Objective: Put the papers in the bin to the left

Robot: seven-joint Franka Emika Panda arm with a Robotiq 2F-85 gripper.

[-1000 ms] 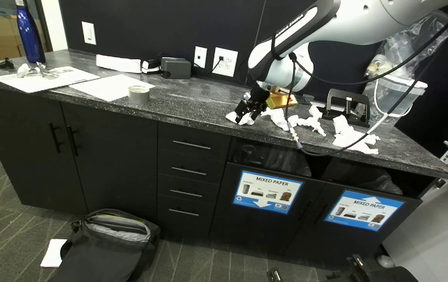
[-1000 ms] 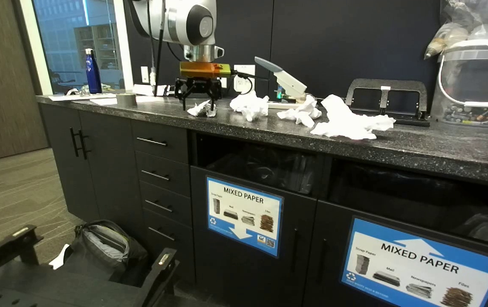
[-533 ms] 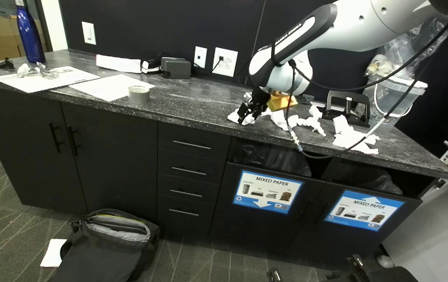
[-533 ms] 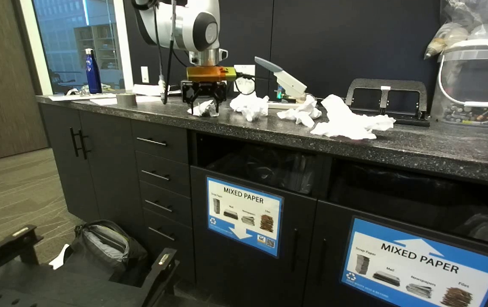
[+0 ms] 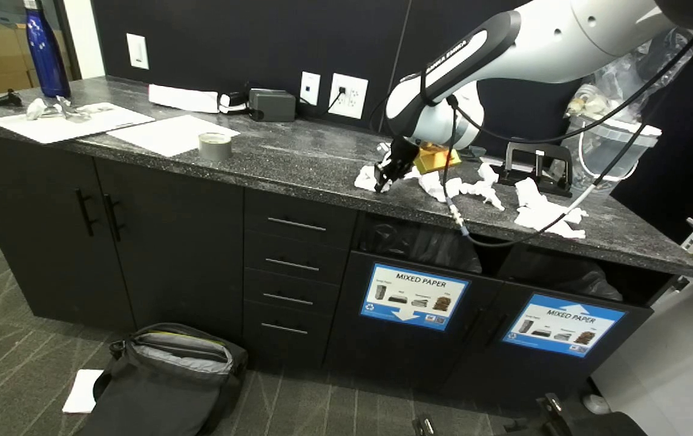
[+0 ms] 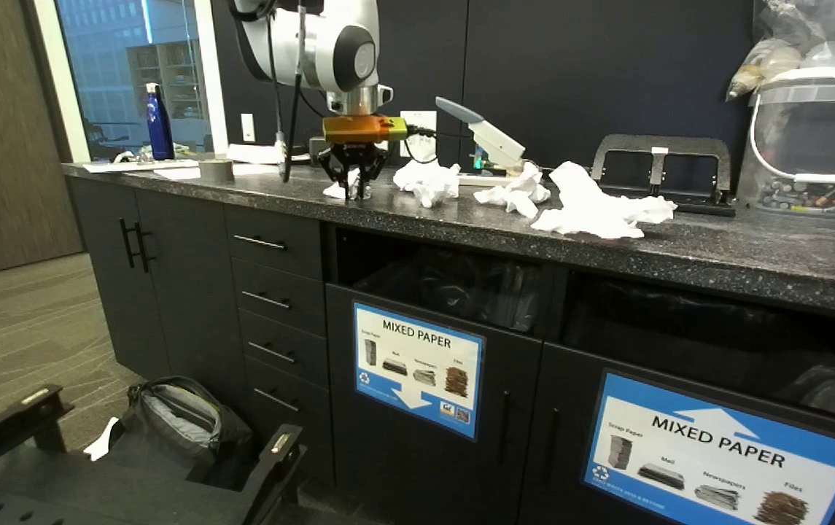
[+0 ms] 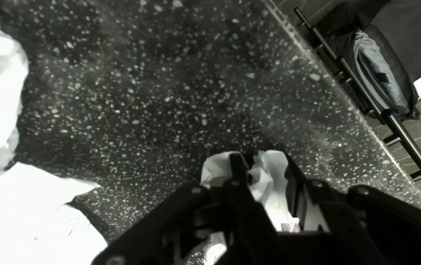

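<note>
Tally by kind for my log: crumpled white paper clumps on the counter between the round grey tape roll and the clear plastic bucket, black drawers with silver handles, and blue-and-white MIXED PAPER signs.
Crumpled white paper clumps: 4
Black drawers with silver handles: 4
Blue-and-white MIXED PAPER signs: 2
Total: 10

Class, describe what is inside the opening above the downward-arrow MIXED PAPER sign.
In both exterior views, a wrinkled plastic liner shows. Anything lower cannot be seen: the cabinet door covers it.
</note>
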